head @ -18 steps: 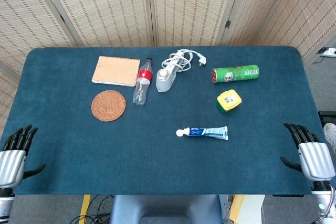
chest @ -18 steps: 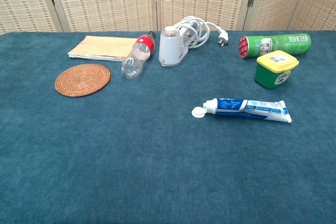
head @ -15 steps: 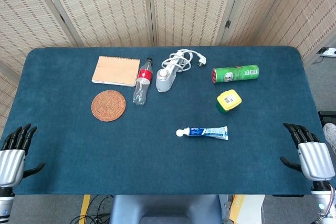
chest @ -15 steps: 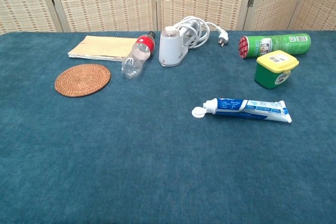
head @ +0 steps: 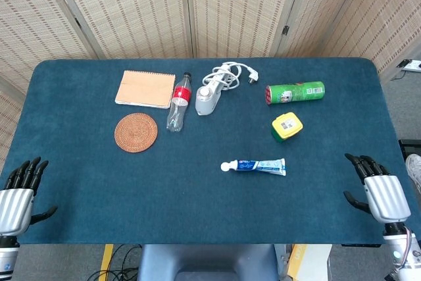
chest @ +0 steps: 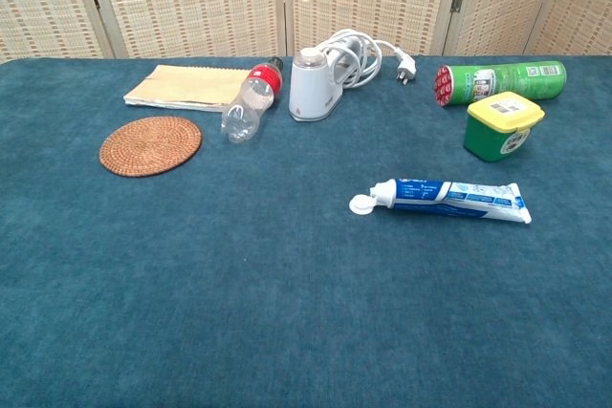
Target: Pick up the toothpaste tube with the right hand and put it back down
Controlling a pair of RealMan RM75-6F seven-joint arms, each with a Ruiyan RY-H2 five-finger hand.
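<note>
A blue and white toothpaste tube (head: 255,166) (chest: 448,199) lies flat on the blue table, its white cap pointing left. My right hand (head: 375,191) hovers at the table's front right edge, fingers spread and empty, well to the right of the tube. At the front left corner my left hand (head: 18,192) is also open and holds nothing. The chest view shows neither hand.
Behind the tube stand a green tub with a yellow lid (head: 287,126) and a green can lying on its side (head: 295,92). Further left are a white handheld appliance with cable (head: 212,91), a plastic bottle (head: 178,102), a notebook (head: 145,89) and a woven coaster (head: 136,132).
My right hand has shifted a little left and inward over the table's edge. The left hand has stayed put. The tube has not moved.
</note>
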